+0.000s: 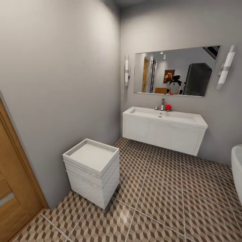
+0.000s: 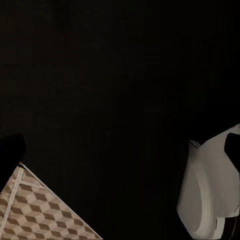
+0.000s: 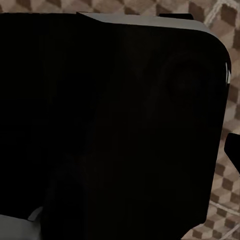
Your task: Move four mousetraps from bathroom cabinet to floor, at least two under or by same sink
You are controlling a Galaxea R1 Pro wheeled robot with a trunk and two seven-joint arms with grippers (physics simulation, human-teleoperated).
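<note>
Two wall faces meet in the far corner of the room in the head view, both plain grey. On the far wall hangs the bathroom sink [image 1: 164, 117], a wide white rectangular basin on a white wall-hung vanity [image 1: 161, 132], with a chrome tap [image 1: 163, 104] at its back edge. A small red round object [image 1: 168, 107] sits just beside the tap. Above the basin is a wide mirror [image 1: 174, 71], flanked by one tubular wall lamp [image 1: 126, 71] at its left and a second lamp [image 1: 226, 67] at its right.

The bathroom floor [image 1: 174, 198] is laid with large square tiles in a brown, tan and white cube pattern with pale grout lines. It runs under the vanity, which is clear of the floor. A white drawer unit [image 1: 91, 171] with a recessed tray-like top stands on the tiles against the left wall, well apart from the sink. At the left edge is part of an orange-brown wooden door [image 1: 13, 188]. At the right edge is the curved white rim of a bathtub [image 1: 237, 168].

Left wrist view: mostly a dark surface close to the lens, with a wedge of cube-pattern tile and a white curved robot part [image 2: 207, 190]. Right wrist view: a dark body close to the lens, with tile at the margins. Gripper state for either arm cannot be determined.
</note>
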